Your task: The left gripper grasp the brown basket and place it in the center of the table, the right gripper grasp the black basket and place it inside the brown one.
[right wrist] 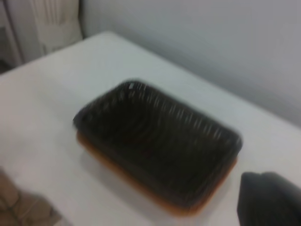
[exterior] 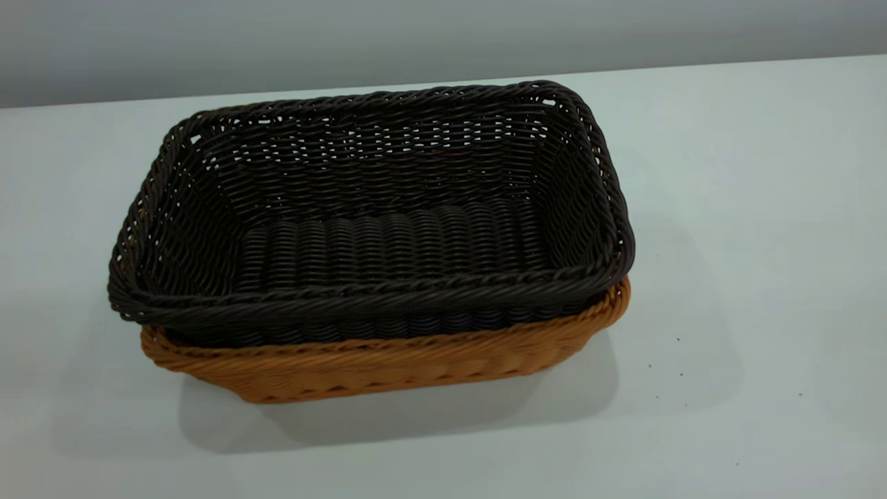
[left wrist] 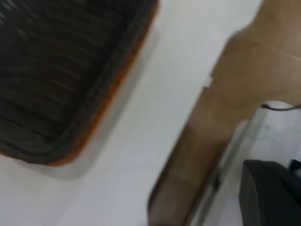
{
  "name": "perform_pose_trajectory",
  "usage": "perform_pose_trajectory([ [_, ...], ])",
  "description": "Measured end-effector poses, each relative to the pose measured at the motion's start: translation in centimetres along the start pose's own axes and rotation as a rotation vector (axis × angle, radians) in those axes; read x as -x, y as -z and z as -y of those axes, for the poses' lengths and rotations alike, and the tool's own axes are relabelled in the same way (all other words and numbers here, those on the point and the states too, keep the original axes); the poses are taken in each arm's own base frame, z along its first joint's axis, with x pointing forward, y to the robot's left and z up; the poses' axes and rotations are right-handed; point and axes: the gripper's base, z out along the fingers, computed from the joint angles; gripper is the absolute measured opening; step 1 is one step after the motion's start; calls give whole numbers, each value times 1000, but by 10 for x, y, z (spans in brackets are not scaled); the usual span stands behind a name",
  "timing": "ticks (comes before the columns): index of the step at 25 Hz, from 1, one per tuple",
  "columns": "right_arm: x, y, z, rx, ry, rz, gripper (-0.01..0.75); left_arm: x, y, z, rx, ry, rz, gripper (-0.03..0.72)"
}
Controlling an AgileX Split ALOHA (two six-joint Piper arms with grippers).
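The black basket (exterior: 374,208) sits nested inside the brown basket (exterior: 388,364) in the middle of the white table (exterior: 727,208). Only the brown basket's rim and front wall show below the black one. Neither gripper appears in the exterior view. In the left wrist view the stacked baskets (left wrist: 61,70) lie apart from a dark part of my left gripper (left wrist: 270,193), which is off past the table's edge. In the right wrist view the black basket (right wrist: 160,136) with the brown rim (right wrist: 141,186) under it lies apart from a dark part of my right gripper (right wrist: 270,200).
A grey wall runs behind the table's far edge. A few tiny dark specks (exterior: 678,339) dot the tabletop to the right of the baskets. A tan-brown surface (left wrist: 225,117) lies beyond the table edge in the left wrist view.
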Motion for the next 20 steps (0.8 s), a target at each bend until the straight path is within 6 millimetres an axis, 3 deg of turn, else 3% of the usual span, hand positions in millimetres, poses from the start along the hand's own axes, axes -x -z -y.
perform_pose_trajectory([
  [11, -84, -21, -3, -56, -123, -130, 1, -49, -15, 4, -4, 8, -12, -1],
  [20, -108, -4, 0, -205, -172, -151, 1, -81, -20, 6, -8, 65, 31, -1],
])
